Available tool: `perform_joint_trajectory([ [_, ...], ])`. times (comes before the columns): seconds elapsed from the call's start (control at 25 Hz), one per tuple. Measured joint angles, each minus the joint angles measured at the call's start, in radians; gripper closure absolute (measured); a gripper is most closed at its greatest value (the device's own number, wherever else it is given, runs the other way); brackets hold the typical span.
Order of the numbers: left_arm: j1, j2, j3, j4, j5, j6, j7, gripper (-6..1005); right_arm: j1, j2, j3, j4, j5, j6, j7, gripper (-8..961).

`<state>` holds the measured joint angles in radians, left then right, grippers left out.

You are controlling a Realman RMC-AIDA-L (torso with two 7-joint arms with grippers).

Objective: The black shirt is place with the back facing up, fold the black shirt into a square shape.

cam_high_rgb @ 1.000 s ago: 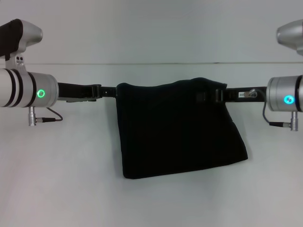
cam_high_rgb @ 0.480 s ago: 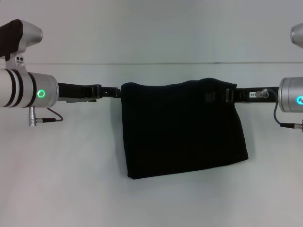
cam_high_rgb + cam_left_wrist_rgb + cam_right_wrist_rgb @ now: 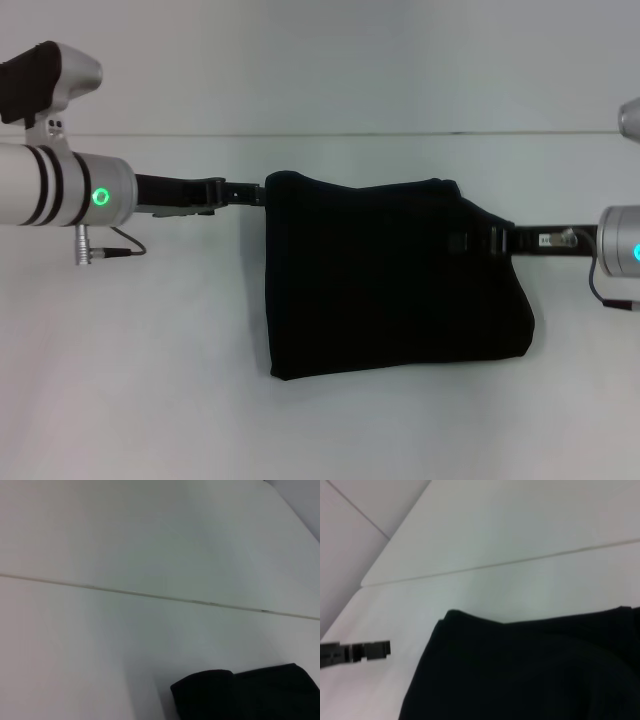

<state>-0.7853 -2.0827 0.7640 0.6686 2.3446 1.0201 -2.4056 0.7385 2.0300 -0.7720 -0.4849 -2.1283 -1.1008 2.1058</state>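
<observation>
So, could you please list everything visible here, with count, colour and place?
Folded black soft-fabric short-sleeved shirt: one, black, middle of the table, between the two grippers.
White table: one, white, under everything; a thin seam line runs across its far part.
Left gripper: one, black, at the shirt's upper left corner.
Right gripper: one, black, at the shirt's right edge.
Arms: two, silver with ring lights, green on the left and blue on the right, at either side.

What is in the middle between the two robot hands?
The black shirt, folded into a thick block, fills the stretch between the left gripper and right gripper. The head view shows this.
</observation>
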Motion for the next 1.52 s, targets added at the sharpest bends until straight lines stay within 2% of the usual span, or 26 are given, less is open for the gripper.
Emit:
perform_joint_trajectory([
  [0.16,-0.023,-0.001,0.0,-0.037,-0.011,-0.031,-0.006,91,-0.019,-0.001,0.009,-0.006,0.006,-0.025,-0.049,849],
  [0.32,-0.042,-0.002,0.0,-0.061,-0.013,-0.061,-0.014,91,-0.025,-0.017,0.015,-0.017,0.008,-0.072,-0.053,805],
  [0.44,-0.046,-0.005,0.0,-0.064,-0.013,-0.074,-0.018,91,-0.026,-0.042,0.036,-0.019,0.008,-0.105,-0.042,571],
  [0.6,-0.048,-0.008,0.0,-0.065,-0.013,-0.078,-0.023,91,-0.029,-0.075,0.059,-0.016,0.008,-0.119,-0.006,365],
  [0.72,-0.049,-0.011,0.0,-0.066,-0.013,-0.078,-0.023,91,-0.026,-0.083,0.06,-0.01,0.008,-0.118,0.003,248],
  [0.88,-0.048,-0.013,0.002,-0.066,-0.013,-0.074,-0.024,90,-0.014,-0.071,0.058,-0.004,0.008,-0.089,0.003,115],
  [1.32,-0.044,-0.013,0.004,-0.066,-0.013,-0.07,-0.017,91,0.056,0.011,0.058,0.064,0.009,0.125,-0.087,123],
  [1.52,-0.047,-0.012,0.006,-0.066,-0.013,-0.07,-0.017,91,0.086,0.018,0.064,0.056,0.027,0.195,-0.149,126],
])
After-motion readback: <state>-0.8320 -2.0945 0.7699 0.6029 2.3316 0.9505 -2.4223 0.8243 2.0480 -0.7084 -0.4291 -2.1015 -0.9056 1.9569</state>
